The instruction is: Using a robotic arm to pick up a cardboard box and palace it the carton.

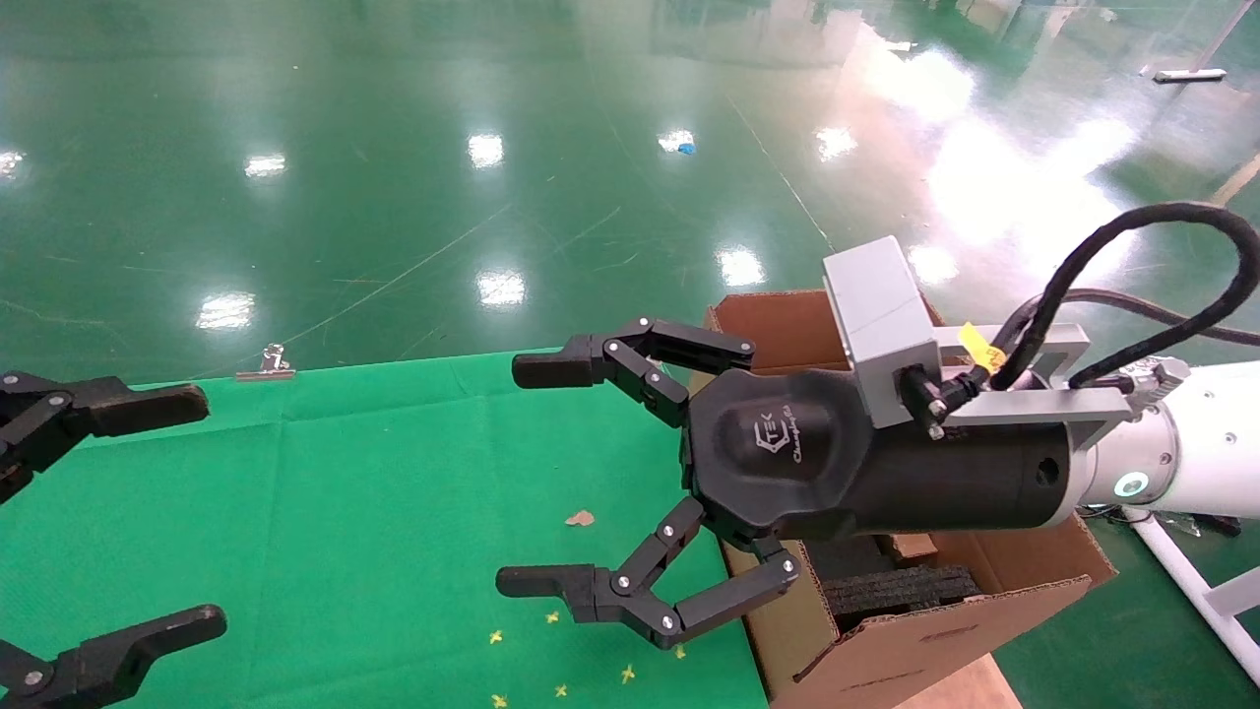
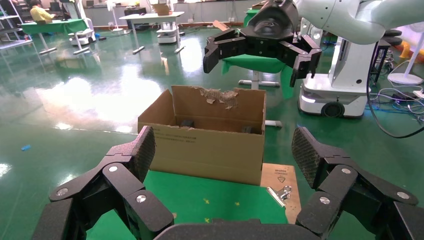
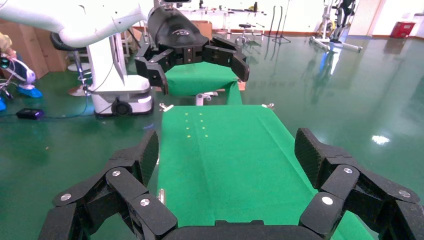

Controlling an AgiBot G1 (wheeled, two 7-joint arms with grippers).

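The right tool (image 1: pixel 551 483) hangs spread wide and empty over the green-clothed surface (image 1: pixel 374 492), and the left tool (image 1: pixel 157 512) – also agape – hovers at its left edge; the carton (image 1: pixel 886 630), foam-lined, stands just beside the surface – no small box visible.

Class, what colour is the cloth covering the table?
Bright green cloth, plain with small yellow marks; it shows best in the right wrist view.

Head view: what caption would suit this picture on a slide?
Right gripper open and empty over the green cloth, beside the carton; left gripper open too.
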